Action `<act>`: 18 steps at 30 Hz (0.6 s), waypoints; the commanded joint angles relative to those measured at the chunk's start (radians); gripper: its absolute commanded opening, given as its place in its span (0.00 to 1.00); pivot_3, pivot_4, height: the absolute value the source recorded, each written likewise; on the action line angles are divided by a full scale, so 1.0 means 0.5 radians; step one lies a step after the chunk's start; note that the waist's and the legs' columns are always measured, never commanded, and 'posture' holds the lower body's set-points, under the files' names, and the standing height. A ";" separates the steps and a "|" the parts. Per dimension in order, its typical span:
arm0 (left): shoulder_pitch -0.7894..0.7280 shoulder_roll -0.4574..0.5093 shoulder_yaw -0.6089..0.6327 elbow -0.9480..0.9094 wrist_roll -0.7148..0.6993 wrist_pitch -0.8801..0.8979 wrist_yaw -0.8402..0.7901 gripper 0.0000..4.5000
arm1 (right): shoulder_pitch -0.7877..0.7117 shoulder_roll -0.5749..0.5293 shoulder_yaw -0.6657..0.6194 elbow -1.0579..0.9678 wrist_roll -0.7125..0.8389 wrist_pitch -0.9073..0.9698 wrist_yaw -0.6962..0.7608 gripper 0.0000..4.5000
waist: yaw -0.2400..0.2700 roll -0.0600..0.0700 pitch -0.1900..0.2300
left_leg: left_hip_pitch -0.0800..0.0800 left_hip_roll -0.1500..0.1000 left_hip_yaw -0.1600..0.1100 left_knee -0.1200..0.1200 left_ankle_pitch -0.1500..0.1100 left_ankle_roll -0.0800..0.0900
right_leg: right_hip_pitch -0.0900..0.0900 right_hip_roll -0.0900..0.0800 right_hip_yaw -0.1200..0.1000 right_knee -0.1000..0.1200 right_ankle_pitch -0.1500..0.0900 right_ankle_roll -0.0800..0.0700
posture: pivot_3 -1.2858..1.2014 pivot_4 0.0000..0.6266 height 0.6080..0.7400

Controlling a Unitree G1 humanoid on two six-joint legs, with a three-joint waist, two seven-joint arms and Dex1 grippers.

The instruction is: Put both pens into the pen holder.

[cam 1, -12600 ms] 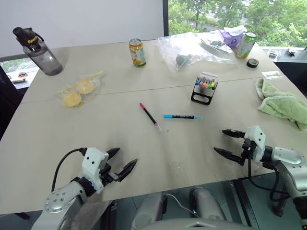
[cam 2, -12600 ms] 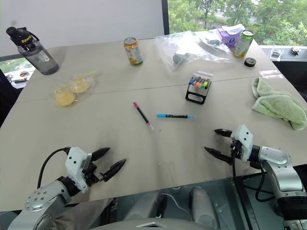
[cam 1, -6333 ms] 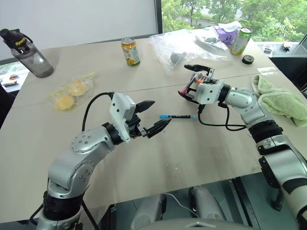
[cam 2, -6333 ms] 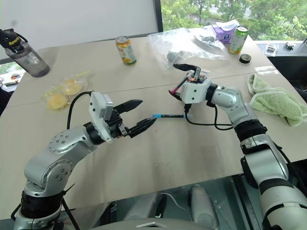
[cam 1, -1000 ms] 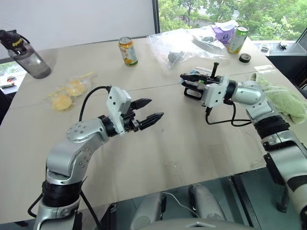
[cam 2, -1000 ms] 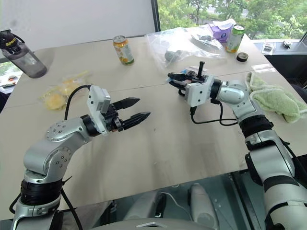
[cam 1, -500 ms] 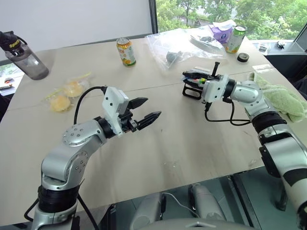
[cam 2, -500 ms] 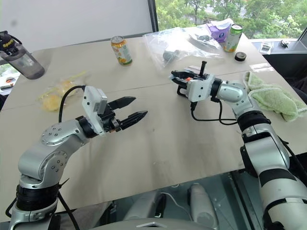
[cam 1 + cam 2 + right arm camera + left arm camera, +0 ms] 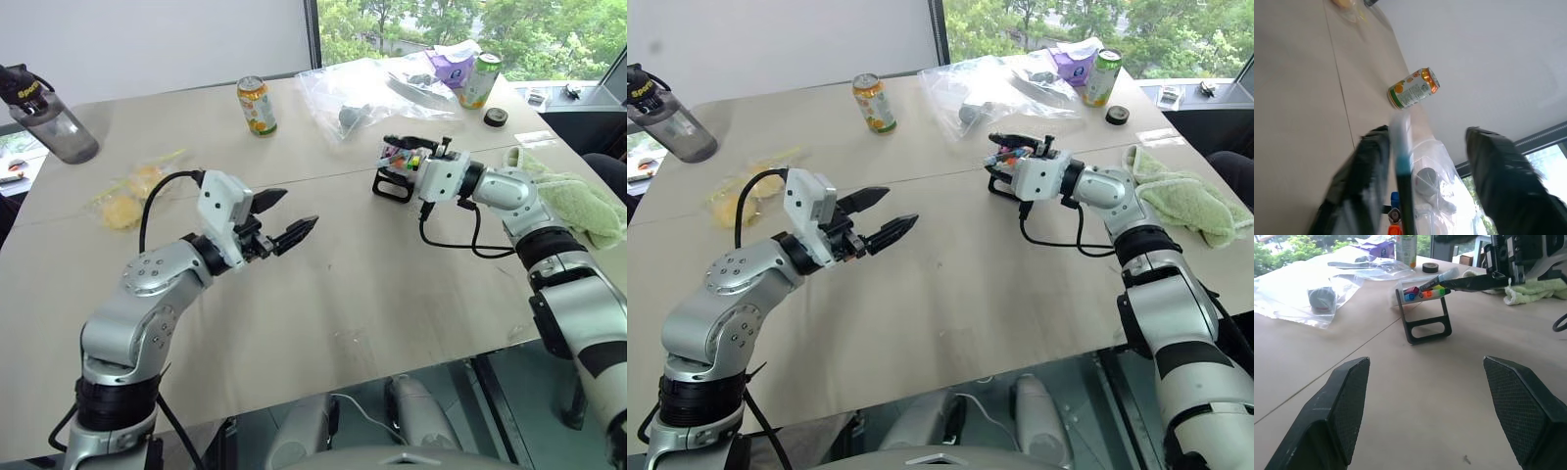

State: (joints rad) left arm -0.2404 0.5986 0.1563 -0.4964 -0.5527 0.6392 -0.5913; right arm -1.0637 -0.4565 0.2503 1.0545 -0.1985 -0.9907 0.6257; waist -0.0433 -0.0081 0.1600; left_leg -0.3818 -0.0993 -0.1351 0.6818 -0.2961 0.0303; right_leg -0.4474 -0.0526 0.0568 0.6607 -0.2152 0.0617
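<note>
Desk (image 9: pixel 392 294) bare mid-span. Pen holder (image 9: pixel 395 174) at 2 o'clock, right pincer (image 9: pixel 411 157) over its tray, fingers spread — letting go of the blue pen (image 9: pixel 1439 277), now leaning in the holder. Left pincer (image 9: pixel 284 220) open, empty, parked at 9 o'clock.

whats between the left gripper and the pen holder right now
Only bare table. In the left wrist view, nothing lies between the open left gripper and the pen holder.

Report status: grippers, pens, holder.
Left gripper open, empty, over the table. Right gripper open at the pen holder. Blue pen leaning in the holder's top, between the open right gripper's fingers. Nothing in the way.
</note>
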 commanded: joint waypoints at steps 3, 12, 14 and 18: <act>0.015 0.015 0.048 -0.038 0.010 -0.055 0.011 0.85 | -0.077 0.010 -0.083 0.003 0.044 0.011 -0.042 0.99 | 0.000 0.000 0.000 | 0.000 0.000 0.000 0.000 0.000 0.000 | 0.000 0.000 0.000 0.000 0.000 0.000 | 0.52 0.24 0.99; 0.050 0.017 0.028 -0.050 0.027 -0.071 0.014 0.85 | 0.007 0.053 -0.195 -0.103 0.273 0.141 0.144 0.99 | -0.001 0.000 0.000 | 0.000 0.000 0.000 0.000 0.000 0.000 | 0.000 0.000 0.000 0.000 0.000 0.000 | 0.52 0.24 0.99; 0.093 0.008 0.033 -0.066 0.034 -0.090 0.013 0.85 | 0.135 0.069 -0.233 -0.276 0.480 0.406 0.375 0.99 | -0.001 0.000 0.000 | 0.000 0.000 0.000 0.000 0.000 0.000 | 0.000 0.000 0.000 0.000 0.000 0.000 | 0.52 0.24 0.99; 0.405 0.008 0.061 -0.192 0.117 -0.158 0.044 0.85 | 0.682 -0.054 -0.299 -1.089 0.952 1.222 0.688 0.99 | 0.011 0.000 -0.001 | -0.001 0.001 -0.002 -0.001 0.000 0.000 | 0.001 -0.001 -0.002 -0.002 0.000 0.000 | 0.52 0.24 0.99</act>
State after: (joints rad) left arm -0.0820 0.5977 0.1619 -0.5311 -0.5129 0.5870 -0.5800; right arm -0.7897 -0.4433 0.1377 0.6780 0.1670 -0.5452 0.9166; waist -0.0376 -0.0079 0.1598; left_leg -0.3827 -0.0991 -0.1369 0.6804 -0.2962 0.0306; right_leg -0.4471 -0.0537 0.0552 0.6591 -0.2153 0.0617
